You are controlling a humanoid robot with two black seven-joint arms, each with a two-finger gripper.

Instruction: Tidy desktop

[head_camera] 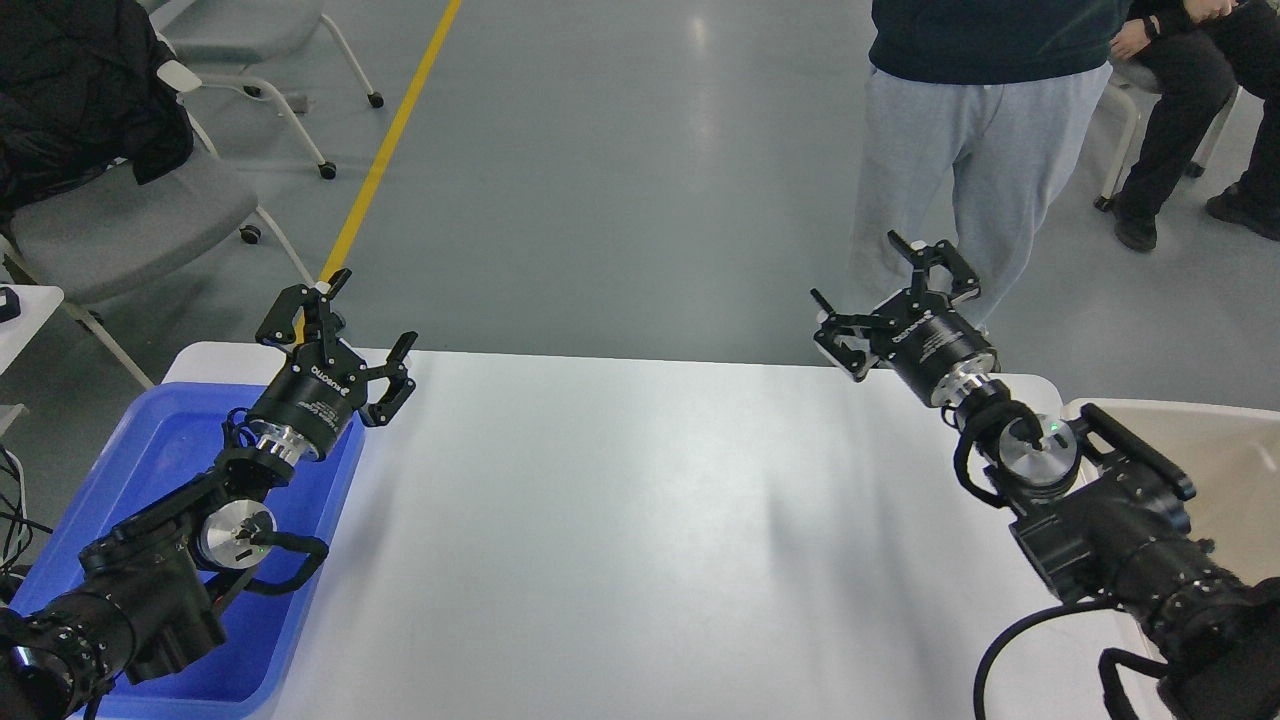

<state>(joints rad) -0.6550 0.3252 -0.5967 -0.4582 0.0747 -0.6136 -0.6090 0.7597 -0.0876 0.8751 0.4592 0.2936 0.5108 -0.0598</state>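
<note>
The desktop (pixel 640 520) is a wide glossy white tabletop with rounded corners, and nothing lies on its visible surface. My left gripper (pixel 340 320) is open and empty, raised over the desktop's far left corner above the blue tray's far edge. My right gripper (pixel 890 295) is open and empty, raised above the desktop's far right edge. Both arms reach in over the desktop's two sides.
A blue plastic tray (pixel 150 450) sits at the desktop's left end under my left arm. A beige bin (pixel 1200 440) stands at the right. A person in grey trousers (pixel 980 170) stands just beyond the far right edge. Wheeled chairs (pixel 130 220) stand at far left.
</note>
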